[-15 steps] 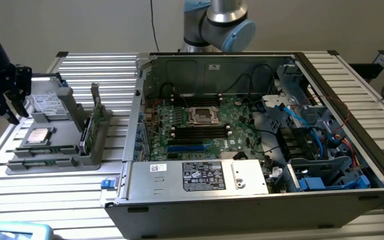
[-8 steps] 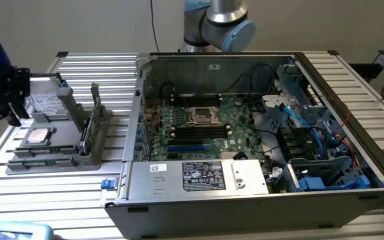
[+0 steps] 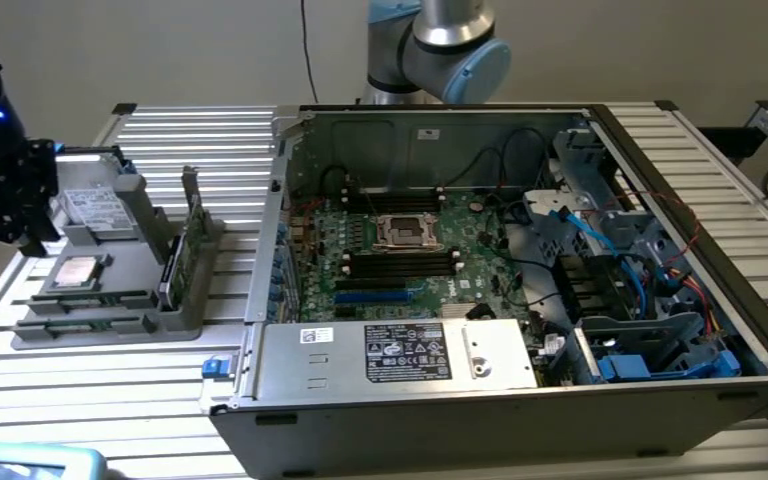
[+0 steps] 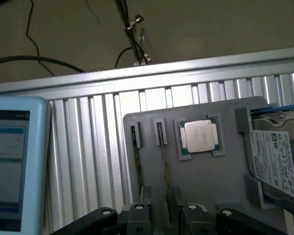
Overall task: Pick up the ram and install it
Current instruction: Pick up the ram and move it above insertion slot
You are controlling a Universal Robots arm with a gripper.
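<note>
Thin green ram stick (image 4: pixel 162 156) stands on edge in a slotted grey plastic tray (image 4: pixel 201 181), exterior view's left of the open dark metal computer case (image 3: pixel 491 440). Long axis runs left-to-right along its slot. Edge-on it reads as a narrow dark line. Black gripper (image 4: pixel 165 208) fingers are parted, well above the table, not clamped.

Soft, even room light falls from above on the slatted table (image 3: pixel 104 370). Its front corner on the exterior view's left glares almost white. The open computer case (image 3: pixel 491 430) is duller inside, where its walls shade the motherboard (image 3: pixel 398 250). In the wrist view the room looks dimmer and browner. There the slats shine in pale streaks, the processor (image 4: pixel 200 134) on the grey tray (image 4: pixel 147 122) gives off a bright sheen, a tablet screen (image 4: pixel 10 166) glows pale blue, and the gripper (image 4: pixel 164 215) sits in shadow.
</note>
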